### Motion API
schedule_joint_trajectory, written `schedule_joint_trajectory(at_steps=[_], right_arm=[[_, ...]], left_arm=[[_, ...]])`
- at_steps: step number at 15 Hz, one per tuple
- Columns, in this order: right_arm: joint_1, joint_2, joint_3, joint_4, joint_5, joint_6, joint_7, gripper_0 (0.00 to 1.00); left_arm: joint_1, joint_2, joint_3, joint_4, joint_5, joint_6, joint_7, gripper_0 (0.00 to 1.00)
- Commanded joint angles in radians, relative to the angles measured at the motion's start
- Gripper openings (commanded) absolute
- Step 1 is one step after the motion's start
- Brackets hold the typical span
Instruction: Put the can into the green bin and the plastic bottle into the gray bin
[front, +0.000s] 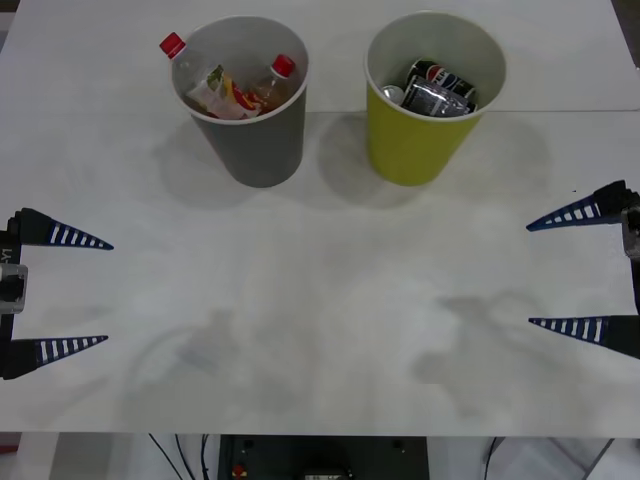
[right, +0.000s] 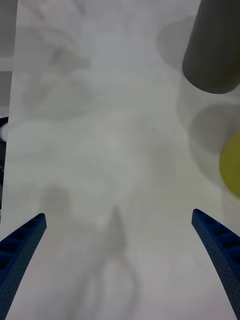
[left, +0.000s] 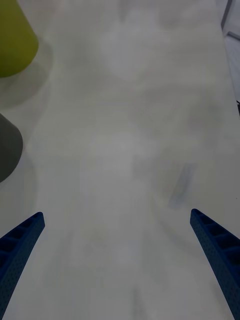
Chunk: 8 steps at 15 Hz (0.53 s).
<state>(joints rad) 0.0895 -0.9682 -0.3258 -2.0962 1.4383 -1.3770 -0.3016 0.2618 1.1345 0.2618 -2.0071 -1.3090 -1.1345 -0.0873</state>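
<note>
The gray bin (front: 255, 150) stands at the table's back left. Inside it leans the plastic bottle (front: 205, 82), red cap up and pale body against the rim, beside an amber-brown bottle (front: 272, 88). To its right, the green bin (front: 410, 150) holds a dark can (front: 438, 80) and other crushed metal. My left gripper (front: 108, 292) hovers open and holding nothing at the table's left edge. My right gripper (front: 529, 275) is open too at the right edge, with nothing between its fingers. In the right wrist view the right gripper (right: 119, 216) faces the gray bin (right: 212, 50) and the green bin (right: 231, 162). The left gripper (left: 117, 214) sees both as well.
A white table (front: 320, 330) stretches bare between the two grippers and in front of the bins. A seam runs across it behind the bins. Cables and the robot's base show below the front edge.
</note>
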Motion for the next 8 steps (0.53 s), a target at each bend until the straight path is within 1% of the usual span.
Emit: schedule_joint_trajectory(at_steps=[1, 3, 5, 8], right_arm=[[0.098, 0.008, -0.018, -0.053, 0.001, 0.033, 0.025, 1.00], [0.145, 0.048, -0.026, -0.074, 0.008, 0.044, 0.050, 1.00], [0.174, 0.077, -0.030, -0.107, 0.042, 0.044, 0.068, 1.00], [0.210, 0.094, -0.032, -0.111, 0.048, 0.045, 0.090, 1.00]], left_arm=[[0.000, 0.000, 0.000, 0.000, 0.000, 0.000, 0.000, 1.00], [0.000, 0.000, 0.000, 0.000, 0.000, 0.000, 0.000, 1.00], [0.000, 0.000, 0.000, 0.000, 0.000, 0.000, 0.000, 1.00], [0.000, 0.000, 0.000, 0.000, 0.000, 0.000, 0.000, 1.00]])
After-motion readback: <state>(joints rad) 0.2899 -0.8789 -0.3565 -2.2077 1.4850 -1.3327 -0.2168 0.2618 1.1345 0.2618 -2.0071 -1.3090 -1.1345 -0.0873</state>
